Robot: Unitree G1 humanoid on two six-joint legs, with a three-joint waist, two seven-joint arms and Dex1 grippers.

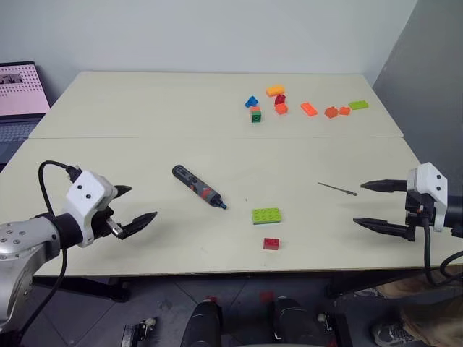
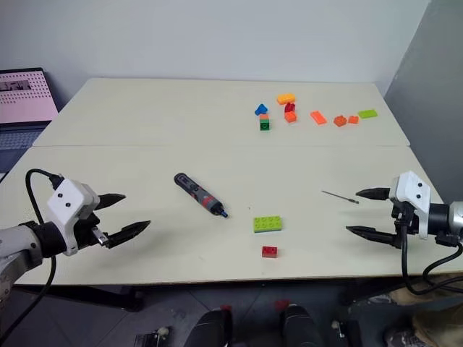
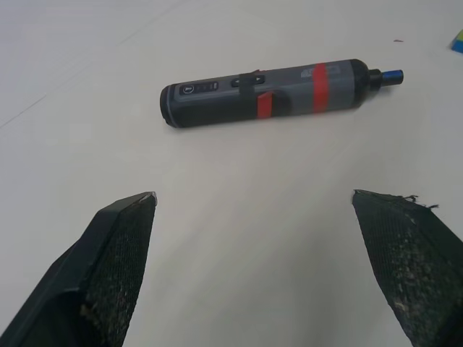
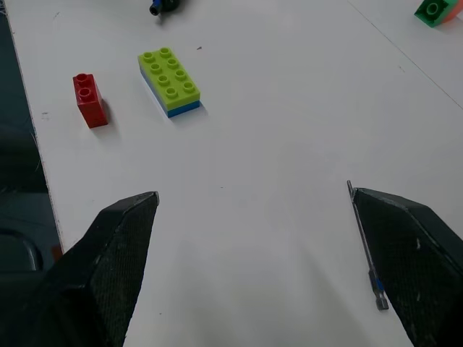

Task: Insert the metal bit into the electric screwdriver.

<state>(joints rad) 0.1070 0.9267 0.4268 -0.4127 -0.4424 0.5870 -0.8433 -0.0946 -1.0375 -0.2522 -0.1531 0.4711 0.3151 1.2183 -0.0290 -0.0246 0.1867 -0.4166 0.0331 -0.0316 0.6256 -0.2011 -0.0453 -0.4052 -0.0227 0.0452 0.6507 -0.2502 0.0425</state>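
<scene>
Ahead of the left gripper's (image 1: 137, 204) spread, empty fingers lies the dark grey pen-shaped electric screwdriver (image 1: 197, 186). Beside the right gripper's (image 1: 369, 204) wide, empty fingers, one finger partly hides the thin silvery metal bit (image 4: 365, 246).

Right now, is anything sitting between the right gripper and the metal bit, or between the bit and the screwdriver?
Nothing blocks the open right gripper from the metal bit. Between the bit and the electric screwdriver is bare table; the green brick lies just off that line, nearer the robot.

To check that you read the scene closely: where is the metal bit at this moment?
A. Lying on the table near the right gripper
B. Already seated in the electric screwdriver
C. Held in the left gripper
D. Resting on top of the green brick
A: the metal bit lies flat on the table, just ahead of the open right gripper, apart from the electric screwdriver.
</scene>
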